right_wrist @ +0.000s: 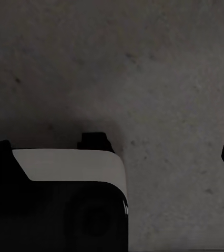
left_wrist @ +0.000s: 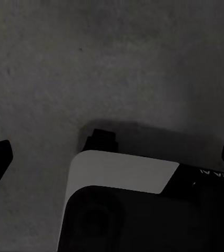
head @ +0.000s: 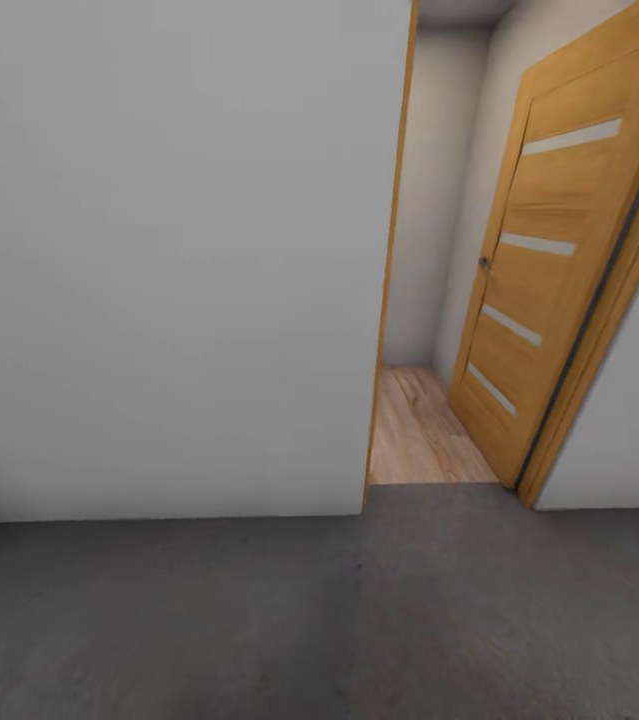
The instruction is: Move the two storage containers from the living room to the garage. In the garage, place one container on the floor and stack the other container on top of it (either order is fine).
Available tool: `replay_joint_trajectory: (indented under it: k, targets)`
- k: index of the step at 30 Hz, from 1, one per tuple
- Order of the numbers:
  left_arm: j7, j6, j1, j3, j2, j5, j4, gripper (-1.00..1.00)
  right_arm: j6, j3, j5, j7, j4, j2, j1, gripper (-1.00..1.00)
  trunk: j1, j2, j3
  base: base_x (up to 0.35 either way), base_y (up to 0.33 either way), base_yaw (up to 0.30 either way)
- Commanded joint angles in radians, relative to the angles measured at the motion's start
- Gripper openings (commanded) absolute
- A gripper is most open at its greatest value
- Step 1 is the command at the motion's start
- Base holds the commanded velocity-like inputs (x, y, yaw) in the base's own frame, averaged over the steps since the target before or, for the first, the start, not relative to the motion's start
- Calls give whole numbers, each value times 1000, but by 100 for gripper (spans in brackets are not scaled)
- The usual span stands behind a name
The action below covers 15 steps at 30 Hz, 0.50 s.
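Grey garage floor [head: 259,620] was faced, open door [head: 544,280] and wood-floored hallway [head: 424,435] ahead; no container was seen, both end effectors [left_wrist: 112,157] [right_wrist: 117,157] were spread wide and empty, so the doorway should be driven through centred, arms tucked.

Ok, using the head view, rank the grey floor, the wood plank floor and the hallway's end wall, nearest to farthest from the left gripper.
1. Grey floor: right under the left gripper, foreground.
2. Wood plank floor: farther ahead, right of centre.
3. Hallway end wall: beyond the planks.
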Motion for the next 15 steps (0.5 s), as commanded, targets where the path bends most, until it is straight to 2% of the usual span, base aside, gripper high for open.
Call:
replay_joint_trajectory:
  k: [1, 15]
  targets:
    - [3, 2, -1, 1, 0, 6, 0, 100, -5, 8, -10, 0, 3, 0, -1, 100, 0, -1, -1, 0, 0, -251]
    - [3, 3, -1, 1, -1, 5, 0, 100, -5, 7, -10, 1, 3, -1, -1, 100, 0, -1, -1, 0, 0, -252]
